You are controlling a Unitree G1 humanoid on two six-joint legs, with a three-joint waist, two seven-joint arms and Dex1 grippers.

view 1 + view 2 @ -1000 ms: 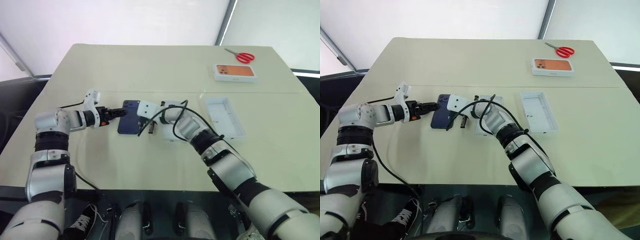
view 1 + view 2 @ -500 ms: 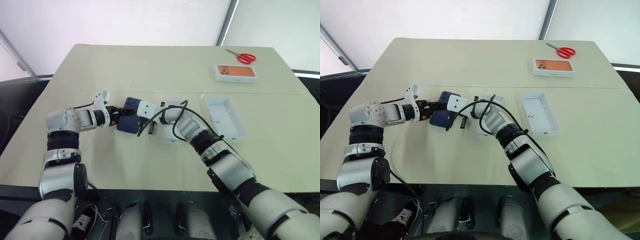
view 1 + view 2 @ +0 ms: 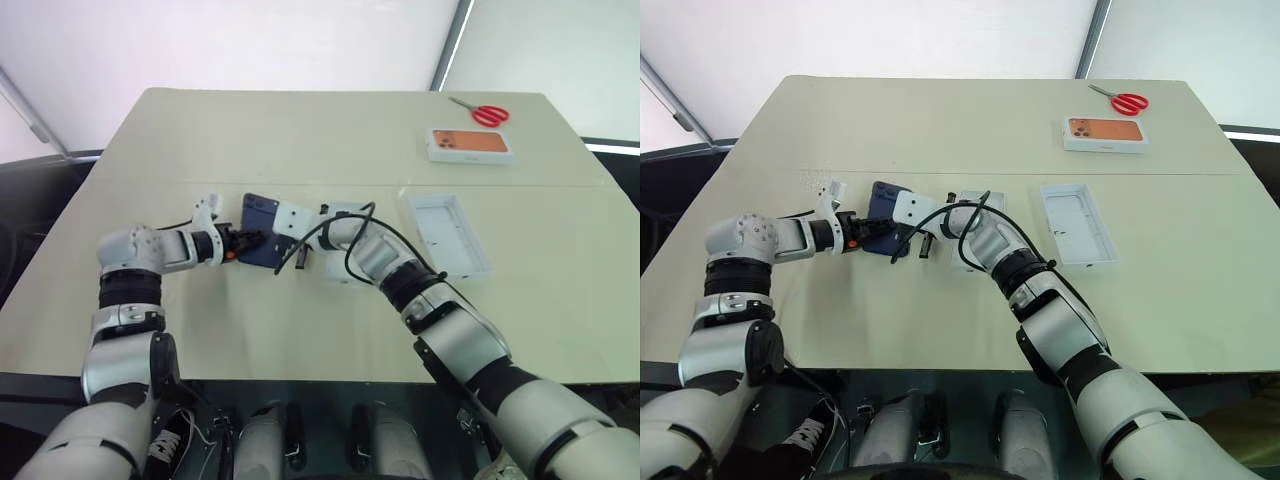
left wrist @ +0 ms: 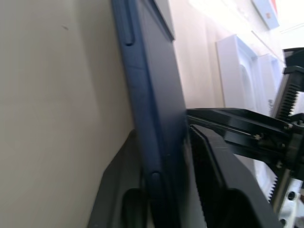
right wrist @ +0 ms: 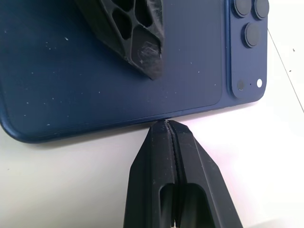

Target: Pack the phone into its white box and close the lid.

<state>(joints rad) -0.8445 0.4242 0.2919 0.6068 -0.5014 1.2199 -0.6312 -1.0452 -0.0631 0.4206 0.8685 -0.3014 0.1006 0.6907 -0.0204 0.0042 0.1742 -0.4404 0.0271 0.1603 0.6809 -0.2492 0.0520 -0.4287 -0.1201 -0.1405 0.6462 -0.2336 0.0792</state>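
The dark navy phone (image 3: 262, 228) sits left of the table's centre, back up, and looks tilted off the tabletop. My left gripper (image 3: 247, 241) is closing on the phone's (image 4: 156, 95) left edge, one finger under it and one finger (image 5: 137, 42) on its back. My right gripper (image 5: 164, 126) is shut, with its tips touching the opposite long edge of the phone (image 5: 95, 71). The white box (image 3: 338, 272) lies under my right forearm, mostly covered. The lid (image 3: 450, 235) rests inside-up to the right.
A white box printed with an orange phone (image 3: 470, 144) and red scissors (image 3: 488, 113) lie at the far right of the table. A black cable loops over my right wrist (image 3: 330, 232).
My left gripper moved right to the phone and began closing on its left edge. The phone now looks tipped up. My right arm stayed still.
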